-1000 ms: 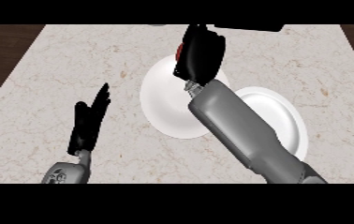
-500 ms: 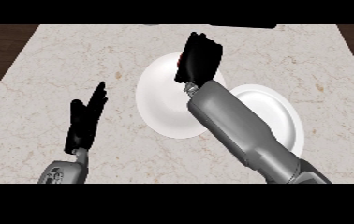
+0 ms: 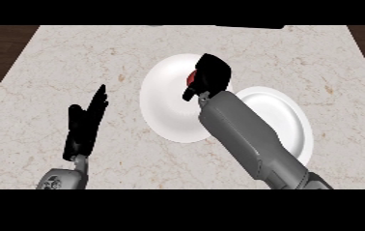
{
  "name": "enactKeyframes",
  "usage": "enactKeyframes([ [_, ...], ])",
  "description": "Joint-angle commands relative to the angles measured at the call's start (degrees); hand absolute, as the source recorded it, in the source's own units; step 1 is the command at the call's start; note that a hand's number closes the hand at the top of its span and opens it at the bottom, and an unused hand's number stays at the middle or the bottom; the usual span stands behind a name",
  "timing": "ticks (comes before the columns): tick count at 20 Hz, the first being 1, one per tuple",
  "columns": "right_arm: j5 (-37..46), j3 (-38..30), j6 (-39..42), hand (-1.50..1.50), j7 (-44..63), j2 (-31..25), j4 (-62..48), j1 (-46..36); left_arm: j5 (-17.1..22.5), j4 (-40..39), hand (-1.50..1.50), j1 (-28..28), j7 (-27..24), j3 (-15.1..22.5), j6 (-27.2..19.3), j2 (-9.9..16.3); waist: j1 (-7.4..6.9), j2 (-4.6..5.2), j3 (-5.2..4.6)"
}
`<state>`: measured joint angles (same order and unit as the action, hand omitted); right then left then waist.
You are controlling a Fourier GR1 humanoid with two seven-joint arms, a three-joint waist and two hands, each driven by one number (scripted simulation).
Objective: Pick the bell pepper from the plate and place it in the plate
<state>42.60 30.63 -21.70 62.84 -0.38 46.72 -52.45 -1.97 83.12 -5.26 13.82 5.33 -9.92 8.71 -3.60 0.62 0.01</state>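
right hand (image 3: 209, 78) curled round red bell pepper (image 3: 192, 77) over left plate (image 3: 167, 104); only a sliver shows, could slip before right plate (image 3: 285, 114); left hand (image 3: 84, 123) open, resting

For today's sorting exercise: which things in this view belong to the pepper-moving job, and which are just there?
Part of the job:
right hand, curled round the red bell pepper
left plate
right plate

Just there:
left hand, open, resting at lower left
counter

The right robot hand (image 3: 209, 78) covers most of the bell pepper (image 3: 192, 77), only a red sliver peeks out. Its forearm hides part of both plates.
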Motion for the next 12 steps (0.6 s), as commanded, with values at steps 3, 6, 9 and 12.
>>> enactKeyframes([
  [3, -12.2, 6.1, -3.2, -1.50, -1.4, 0.4, -2.5, 0.7, 0.7, -1.8, 0.00, 1.6, -2.9, -1.3, 1.1, 0.1, 1.08, -0.17, -0.01],
  [6, -11.7, 4.9, -8.0, -1.50, -5.8, 0.4, 0.9, -0.8, -0.1, -0.4, 0.00, 0.7, -0.3, -1.4, -0.2, -0.3, 1.91, -0.38, 0.00],
  [9, -9.6, 1.7, -19.0, -1.50, -13.8, 0.4, 5.6, 1.6, -0.7, 0.7, 0.00, 2.4, -0.4, -0.9, -0.6, -0.1, 2.27, -0.49, 0.09],
  [12, -10.5, -0.4, -28.5, -1.50, -16.1, 0.4, 11.1, 3.0, -0.6, 0.4, 0.00, 1.5, 0.0, -0.8, -0.8, -0.6, 2.68, -0.61, 0.12],
])
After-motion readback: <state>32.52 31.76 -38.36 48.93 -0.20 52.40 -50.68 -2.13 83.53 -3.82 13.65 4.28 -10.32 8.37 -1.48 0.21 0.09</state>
